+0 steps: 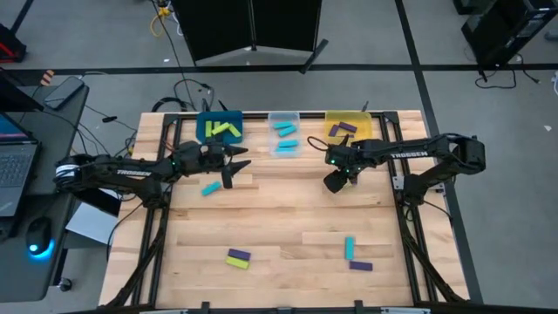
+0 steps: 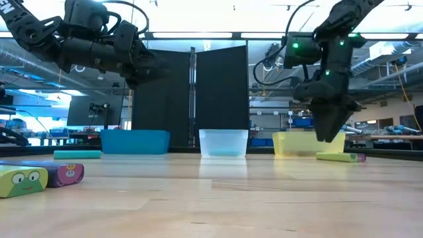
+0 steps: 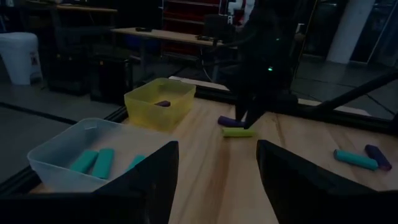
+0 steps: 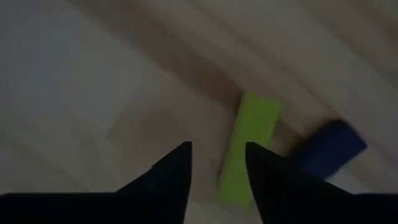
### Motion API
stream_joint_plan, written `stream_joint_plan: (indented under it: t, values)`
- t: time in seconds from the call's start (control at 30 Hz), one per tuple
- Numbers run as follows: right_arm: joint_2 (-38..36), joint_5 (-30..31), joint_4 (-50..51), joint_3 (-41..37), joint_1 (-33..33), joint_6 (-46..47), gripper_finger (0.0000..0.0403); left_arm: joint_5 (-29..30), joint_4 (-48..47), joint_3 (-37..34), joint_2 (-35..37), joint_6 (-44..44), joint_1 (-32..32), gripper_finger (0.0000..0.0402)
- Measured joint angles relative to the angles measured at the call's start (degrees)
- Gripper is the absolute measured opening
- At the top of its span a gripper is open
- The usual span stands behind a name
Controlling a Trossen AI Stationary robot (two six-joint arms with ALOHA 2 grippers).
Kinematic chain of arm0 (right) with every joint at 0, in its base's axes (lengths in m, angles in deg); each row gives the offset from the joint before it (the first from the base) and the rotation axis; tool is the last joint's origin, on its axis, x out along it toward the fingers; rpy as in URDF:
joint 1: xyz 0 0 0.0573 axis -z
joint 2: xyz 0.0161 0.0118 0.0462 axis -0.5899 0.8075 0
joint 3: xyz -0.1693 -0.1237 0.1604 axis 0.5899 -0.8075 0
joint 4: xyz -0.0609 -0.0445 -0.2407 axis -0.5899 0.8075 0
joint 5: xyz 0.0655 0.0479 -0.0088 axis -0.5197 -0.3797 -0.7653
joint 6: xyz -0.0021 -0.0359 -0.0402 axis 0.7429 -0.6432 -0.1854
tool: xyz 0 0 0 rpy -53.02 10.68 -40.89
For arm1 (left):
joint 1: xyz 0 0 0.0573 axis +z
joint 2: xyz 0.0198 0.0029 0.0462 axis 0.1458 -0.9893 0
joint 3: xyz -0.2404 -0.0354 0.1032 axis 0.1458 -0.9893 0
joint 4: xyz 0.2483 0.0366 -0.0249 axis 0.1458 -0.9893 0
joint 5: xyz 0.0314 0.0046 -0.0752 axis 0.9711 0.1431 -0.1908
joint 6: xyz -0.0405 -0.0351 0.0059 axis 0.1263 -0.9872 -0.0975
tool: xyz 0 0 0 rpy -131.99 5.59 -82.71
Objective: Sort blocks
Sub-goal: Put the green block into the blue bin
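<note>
The right arm's tool (image 1: 336,180) points down at the light wooden counter (image 1: 288,218) just in front of the yellow square plastic bin (image 1: 349,125); its two dark fingers (image 4: 171,177) stand parted and grip nothing. Directly below them a lime green bar-shaped block (image 4: 249,146) lies flat on the wood, with a purple bar-shaped block (image 4: 328,149) just beside it. The left arm's tool (image 1: 228,170) hangs above the counter before the blue square bin (image 1: 219,127), fingers spread wide and empty, a cyan bar-shaped block (image 1: 210,187) lying near it. The blue bin holds lime green blocks, the clear square bin (image 1: 284,135) between the other two holds cyan ones, and the yellow bin holds two purple ones. More blocks lie along the counter's near edge.
</note>
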Motion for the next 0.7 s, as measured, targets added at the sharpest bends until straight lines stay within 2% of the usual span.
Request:
stream_joint_plan:
  t: [0.23,0.47,0.7]
  values:
    - [0.1,1.9,-3.9,-1.9,4.6,-0.7,0.0202,0.2,-0.1,0.0,0.0,1.3,0.0,0.0223]
    - [0.1,-0.7,-10.6,-5.2,7.1,-2.2,0.02,0.2,-0.4,0.0,0.0,1.7,0.0,0.0223]
    - [0.1,-1.8,-11.5,-6.9,7.4,-2.1,0.0195,0.2,-0.6,0.0,0.0,1.7,0.0,0.0223]
